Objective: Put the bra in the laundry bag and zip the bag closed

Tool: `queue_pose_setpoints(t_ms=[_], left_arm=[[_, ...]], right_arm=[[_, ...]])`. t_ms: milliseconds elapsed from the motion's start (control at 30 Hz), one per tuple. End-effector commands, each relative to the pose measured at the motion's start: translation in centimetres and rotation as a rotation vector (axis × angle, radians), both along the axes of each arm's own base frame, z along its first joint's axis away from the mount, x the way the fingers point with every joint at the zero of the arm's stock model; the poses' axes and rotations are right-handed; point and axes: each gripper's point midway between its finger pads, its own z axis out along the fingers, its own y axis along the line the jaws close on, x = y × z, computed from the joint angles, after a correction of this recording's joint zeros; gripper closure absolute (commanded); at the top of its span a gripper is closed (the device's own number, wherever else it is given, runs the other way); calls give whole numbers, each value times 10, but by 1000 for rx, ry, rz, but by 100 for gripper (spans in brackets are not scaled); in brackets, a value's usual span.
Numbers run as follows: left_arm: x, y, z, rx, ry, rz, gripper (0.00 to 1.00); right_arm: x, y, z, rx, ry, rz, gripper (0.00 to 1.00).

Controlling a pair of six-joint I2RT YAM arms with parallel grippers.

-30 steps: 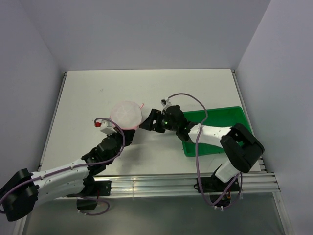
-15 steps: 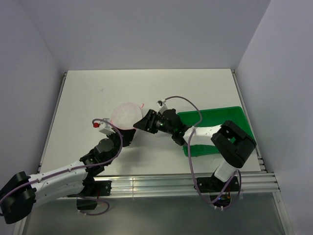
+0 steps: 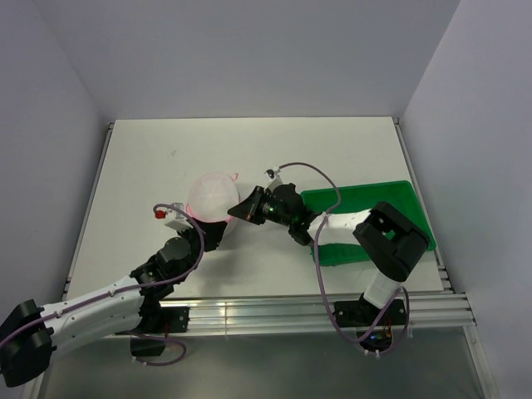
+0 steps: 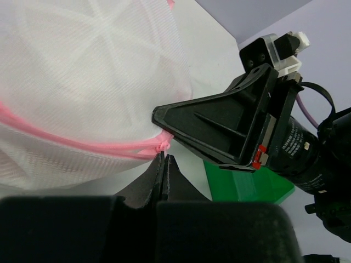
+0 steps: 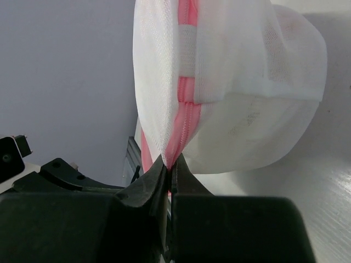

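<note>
From above, the bag [image 3: 214, 196] sits mid-frame on the white table [image 3: 141, 158] as a pale dome. The left gripper [image 3: 208, 229] is at its lower edge, the right gripper [image 3: 242, 209] at its right edge, and the green tray [image 3: 366, 188] lies further right. The bra does not show on its own. A pinkish tint through the mesh suggests it is inside. In the left wrist view the bag [image 4: 82, 71] fills the upper left: fine white mesh crossed by white ribs, with a pink zip [image 4: 82, 144] curving along its seam. The left gripper [image 4: 165, 162] is closed tight with its tips at that seam, but I cannot tell whether it pinches trim. The right gripper [image 4: 160, 117] comes in as a black wedge to the same spot. In the right wrist view the bag [image 5: 236, 82] bulges above, and the right gripper [image 5: 169, 164] is clamped on the pink zip [image 5: 185, 109] trim. The bag looks light, soft and likely to collapse, so the trim or the zip pull gives a firmer hold than the mesh, which could snag or slip.
</note>
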Motion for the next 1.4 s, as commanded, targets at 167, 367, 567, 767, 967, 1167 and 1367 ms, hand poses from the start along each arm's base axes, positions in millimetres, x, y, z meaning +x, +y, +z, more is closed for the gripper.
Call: queue_pose_setpoints(t_ms=[167, 367, 567, 767, 967, 1167, 1367], left_arm=[[-2, 32, 1, 66, 3, 99, 100], [-6, 51, 0, 75, 16, 160, 100], [-9, 69, 5, 99, -4, 207, 100], [-8, 37, 15, 73, -43, 81, 100], [0, 15, 28, 17, -73, 42, 100], [3, -2, 34, 0, -81, 3, 100], [3, -8, 32, -25, -72, -5, 100]], right_arm=[[24, -10, 13, -19, -77, -33, 100], [36, -26, 14, -63, -99, 18, 100], [74, -39, 4, -218, -105, 71, 100], [86, -37, 9, -269, -112, 51, 48], [52, -49, 26, -208, -145, -17, 13], [3, -46, 27, -112, -125, -48, 18], [-20, -39, 41, -24, -138, -66, 24]])
